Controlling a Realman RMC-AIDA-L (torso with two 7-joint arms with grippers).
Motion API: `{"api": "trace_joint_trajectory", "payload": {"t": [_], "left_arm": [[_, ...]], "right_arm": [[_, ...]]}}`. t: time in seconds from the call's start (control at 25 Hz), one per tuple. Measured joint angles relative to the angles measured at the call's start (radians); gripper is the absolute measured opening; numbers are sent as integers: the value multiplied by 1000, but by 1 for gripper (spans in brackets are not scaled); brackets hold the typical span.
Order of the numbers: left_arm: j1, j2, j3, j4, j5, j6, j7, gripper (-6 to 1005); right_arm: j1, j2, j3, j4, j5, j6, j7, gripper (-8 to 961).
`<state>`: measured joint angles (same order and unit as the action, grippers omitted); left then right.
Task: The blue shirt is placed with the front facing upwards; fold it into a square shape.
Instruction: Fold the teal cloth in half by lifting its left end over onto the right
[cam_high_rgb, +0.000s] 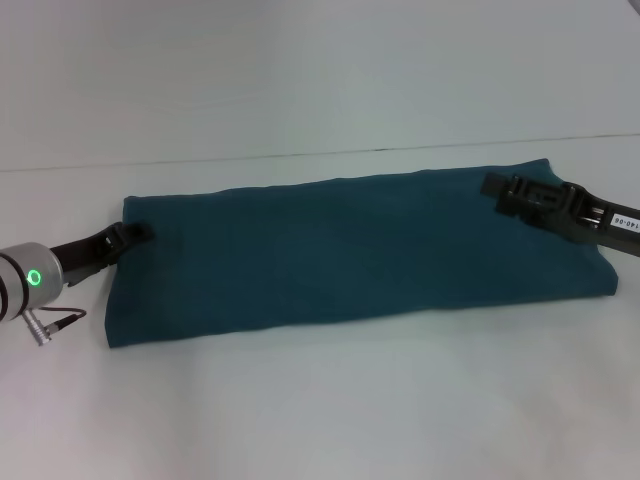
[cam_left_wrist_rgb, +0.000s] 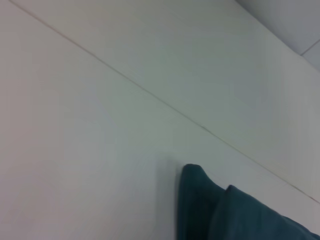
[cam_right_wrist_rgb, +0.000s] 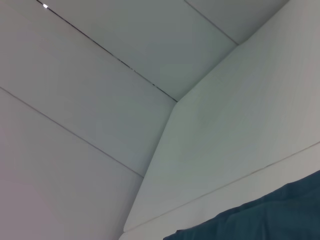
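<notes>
The blue shirt (cam_high_rgb: 350, 250) lies on the white table as a long folded band running from left to right, with no lettering showing. My left gripper (cam_high_rgb: 140, 233) is at the band's left end, touching its edge near the far corner. My right gripper (cam_high_rgb: 495, 188) rests over the far right corner of the cloth. In the left wrist view a layered corner of the blue shirt (cam_left_wrist_rgb: 235, 215) shows against the table. Only an edge of the blue shirt (cam_right_wrist_rgb: 260, 220) appears in the right wrist view.
The white table (cam_high_rgb: 320, 400) spreads in front of the shirt. A seam line (cam_high_rgb: 300, 155) crosses the table just behind the shirt. A cable (cam_high_rgb: 60, 322) hangs by the left wrist.
</notes>
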<state>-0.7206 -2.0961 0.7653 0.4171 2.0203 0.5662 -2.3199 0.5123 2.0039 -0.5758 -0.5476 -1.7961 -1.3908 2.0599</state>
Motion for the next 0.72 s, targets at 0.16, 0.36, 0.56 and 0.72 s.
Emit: {"api": "trace_joint_trajectory", "payload": {"t": [0.16, 0.36, 0.56, 0.72], "left_arm": [[21, -5, 4, 55, -6, 39, -13, 637], [72, -27, 17, 183, 0, 104, -62, 637], [75, -28, 30, 186, 0, 117, -84, 637], [75, -30, 35, 173, 0, 123, -87, 638]], "right_arm": [[0, 0, 1, 2, 0, 0, 2, 700], [0, -1, 3, 2, 2, -1, 5, 700], [0, -1, 4, 2, 4, -3, 6, 700], [0, -1, 4, 2, 5, -2, 7, 700]]}}
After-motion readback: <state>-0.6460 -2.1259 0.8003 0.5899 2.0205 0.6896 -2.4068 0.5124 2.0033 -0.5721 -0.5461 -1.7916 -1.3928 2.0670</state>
